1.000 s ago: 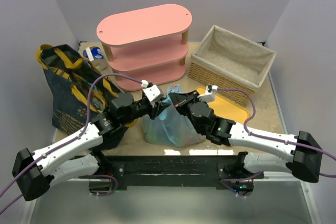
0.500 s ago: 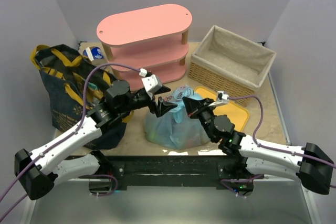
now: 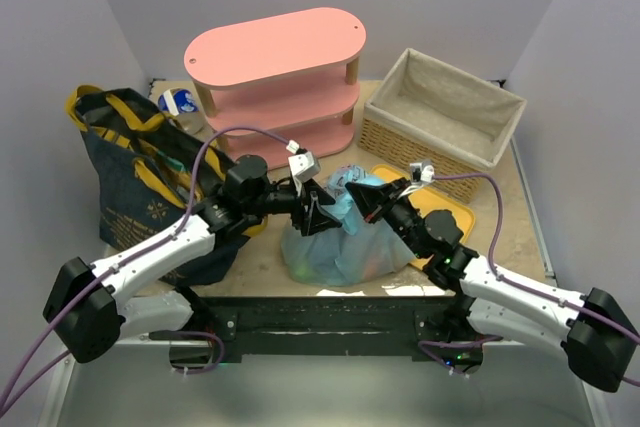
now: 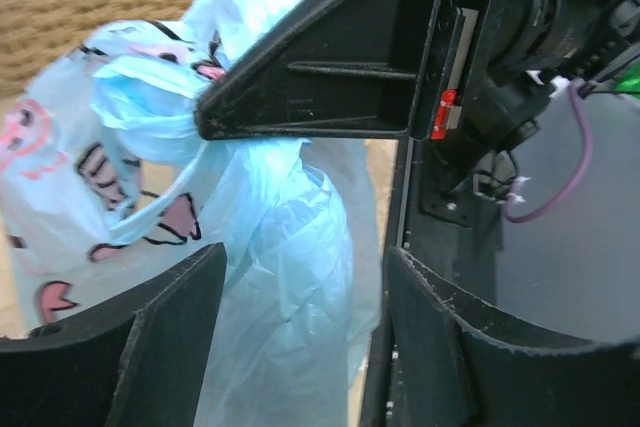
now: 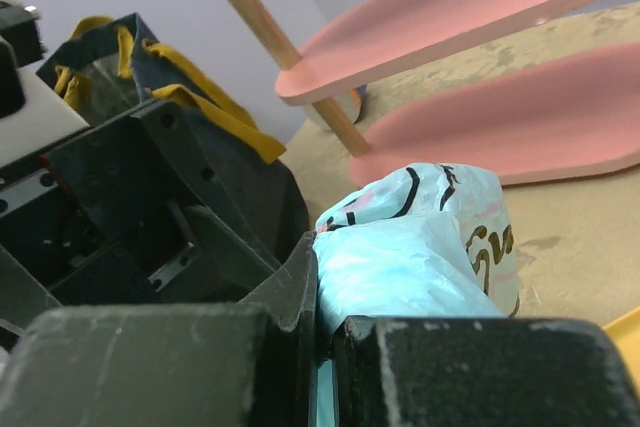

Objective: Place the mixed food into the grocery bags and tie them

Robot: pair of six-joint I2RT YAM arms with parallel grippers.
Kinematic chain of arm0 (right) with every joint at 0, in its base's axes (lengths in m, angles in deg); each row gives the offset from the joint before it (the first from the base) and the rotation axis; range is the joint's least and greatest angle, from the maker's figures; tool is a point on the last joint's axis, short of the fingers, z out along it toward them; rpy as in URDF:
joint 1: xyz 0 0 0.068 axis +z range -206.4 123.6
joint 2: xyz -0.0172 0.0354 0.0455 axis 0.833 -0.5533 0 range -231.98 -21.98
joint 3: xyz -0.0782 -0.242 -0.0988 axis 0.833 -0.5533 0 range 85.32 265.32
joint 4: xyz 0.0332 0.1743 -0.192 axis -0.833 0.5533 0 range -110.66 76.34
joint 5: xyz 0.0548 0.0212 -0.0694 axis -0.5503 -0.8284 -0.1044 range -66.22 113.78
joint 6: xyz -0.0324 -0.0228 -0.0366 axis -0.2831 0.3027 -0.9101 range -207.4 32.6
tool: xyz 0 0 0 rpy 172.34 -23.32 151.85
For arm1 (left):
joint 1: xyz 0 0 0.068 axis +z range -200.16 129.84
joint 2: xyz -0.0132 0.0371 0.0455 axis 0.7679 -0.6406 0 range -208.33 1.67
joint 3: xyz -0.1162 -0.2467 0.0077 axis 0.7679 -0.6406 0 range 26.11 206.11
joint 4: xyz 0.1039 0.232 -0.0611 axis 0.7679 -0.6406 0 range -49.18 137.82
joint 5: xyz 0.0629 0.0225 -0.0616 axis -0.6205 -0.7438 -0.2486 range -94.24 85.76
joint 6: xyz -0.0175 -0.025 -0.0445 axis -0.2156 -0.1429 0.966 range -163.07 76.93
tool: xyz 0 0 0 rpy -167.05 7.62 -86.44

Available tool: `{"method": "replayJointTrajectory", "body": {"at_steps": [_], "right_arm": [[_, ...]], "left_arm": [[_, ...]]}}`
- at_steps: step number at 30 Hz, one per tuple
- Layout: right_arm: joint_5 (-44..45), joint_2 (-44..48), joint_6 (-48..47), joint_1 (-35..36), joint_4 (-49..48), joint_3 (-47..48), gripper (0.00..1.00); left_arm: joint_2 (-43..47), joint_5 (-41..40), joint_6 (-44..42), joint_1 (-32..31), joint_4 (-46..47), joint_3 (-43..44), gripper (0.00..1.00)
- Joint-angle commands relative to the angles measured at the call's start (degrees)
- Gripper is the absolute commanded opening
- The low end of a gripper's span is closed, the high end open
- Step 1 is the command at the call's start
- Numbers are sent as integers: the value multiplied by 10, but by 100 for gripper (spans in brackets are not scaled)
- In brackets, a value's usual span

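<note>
left gripper point(image 4: 305, 267): your jaws are spread wide around the blue bag point(image 3: 345, 247) | right gripper point(image 3: 365, 202): you're pinching its bunched top | tote point(image 3: 125, 182): just left

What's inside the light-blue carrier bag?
Only faint coloured shapes show through the light-blue carrier bag near its base; the items cannot be identified. Its bunched top, pinched in the right gripper, hides the rest.

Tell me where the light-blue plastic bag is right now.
Top view: the light-blue plastic bag sits centre-front, before the pink shelf, right of the navy tote, its top pinched by the right tool.
</note>
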Motion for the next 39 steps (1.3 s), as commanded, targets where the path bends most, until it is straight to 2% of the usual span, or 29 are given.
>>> {"method": "replayJointTrajectory", "body": {"at_steps": [1, 2, 4, 8, 13, 18, 22, 28, 39], "right_arm": [[-46, -12, -29, -5, -78, 4, 0], [-48, -15, -28, -7, -86, 3, 0], [-59, -26, -23, -9, -104, -5, 0], [-103, -53, -15, -26, -166, -19, 0], [-197, -93, 28, -71, -226, -30, 0], [-290, -100, 45, -111, -236, -40, 0], [-312, -80, 50, -124, -222, -51, 0], [-329, -66, 53, -126, -209, -60, 0], [-339, -60, 61, -132, -209, -66, 0]], "left_arm": [[-4, 28, 76, -15, 106, -45, 65], [-5, 24, 93, -29, 118, -62, 60], [-12, 20, 112, -41, 165, -83, 55], [-9, 25, 166, -54, 241, -135, 53], [32, -37, 100, -50, 138, -107, 59], [43, -28, 95, 11, 97, -55, 64], [38, -35, 132, 64, 96, -31, 63], [-3, -27, 190, 67, 156, -21, 59], [-52, 17, 216, 67, 207, -17, 59]]}}
